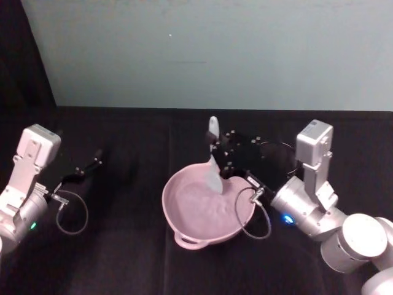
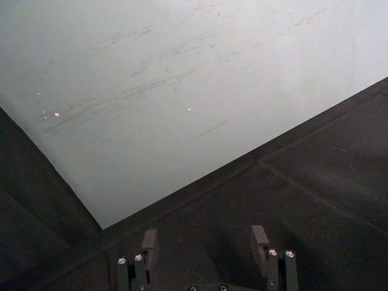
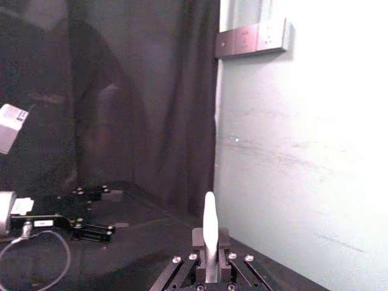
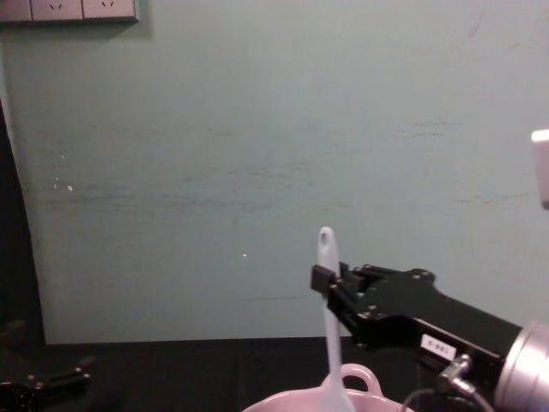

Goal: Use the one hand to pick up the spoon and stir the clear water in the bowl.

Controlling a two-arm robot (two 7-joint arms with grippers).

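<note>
The spoon (image 1: pixel 213 157) is held near upright by the right gripper (image 1: pixel 220 152), its long axis running from the blade, dipped into the pink bowl (image 1: pixel 184 228), up to the holed handle tip, which points toward the ceiling and leans slightly away from the robot. In the chest view the handle (image 4: pixel 328 318) is seen rising out of the bowl's far rim (image 4: pixel 360 378), with the right gripper's fingers (image 4: pixel 322 279) closed narrowly on it about a third of the way below the tip. In the right wrist view the white handle tip (image 3: pixel 210 227) stands up from between the same closed fingers. The bowl rests on the black worktop (image 1: pixel 123 258) near the centre, its small loop handle turned toward the robot, and its inside is seen as pale and faintly rippled. The left gripper (image 1: pixel 86 167) is parked well apart on the left of the worktop; in the left wrist view its fingers (image 2: pixel 149 244) are spread wide with nothing between them.
</note>
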